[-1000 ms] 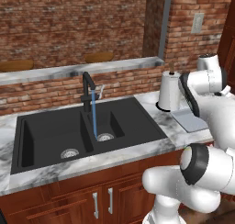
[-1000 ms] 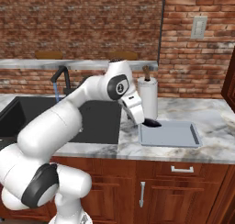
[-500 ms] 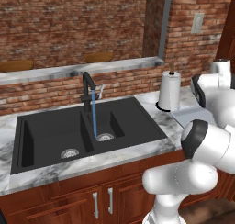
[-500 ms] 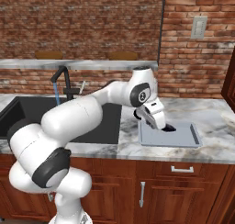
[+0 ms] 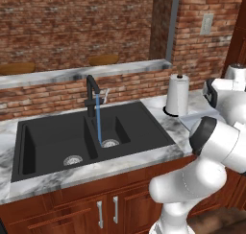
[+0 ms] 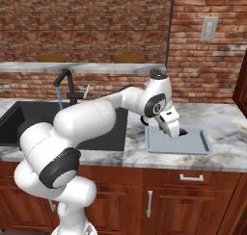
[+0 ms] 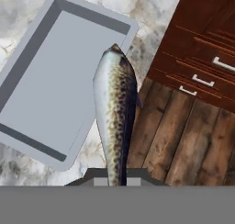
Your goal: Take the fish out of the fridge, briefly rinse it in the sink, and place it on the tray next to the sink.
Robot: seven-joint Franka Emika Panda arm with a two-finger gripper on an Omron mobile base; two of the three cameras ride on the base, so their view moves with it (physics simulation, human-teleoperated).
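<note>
Brick walls and a marble counter (image 6: 226,150) framed the scene – fish over the tray, not yet set down.

Judging by how things lay, fetching and rinsing looked finished, though water ran from the faucet (image 5: 92,91) into the black sink (image 5: 91,137); placing the fish remained. The gripper (image 6: 176,131) was clamped on the fish (image 7: 115,113), which hung above the tray's (image 6: 155,146) edge nearest the cupboards (image 7: 202,67) in the hand view, pointing away from the fingers. It was slender – silvery on one flank, with a dark speckled back – and looked slippery. The pale grey-blue tray lay beside the sink, near the paper-towel roll (image 5: 177,94).
</note>
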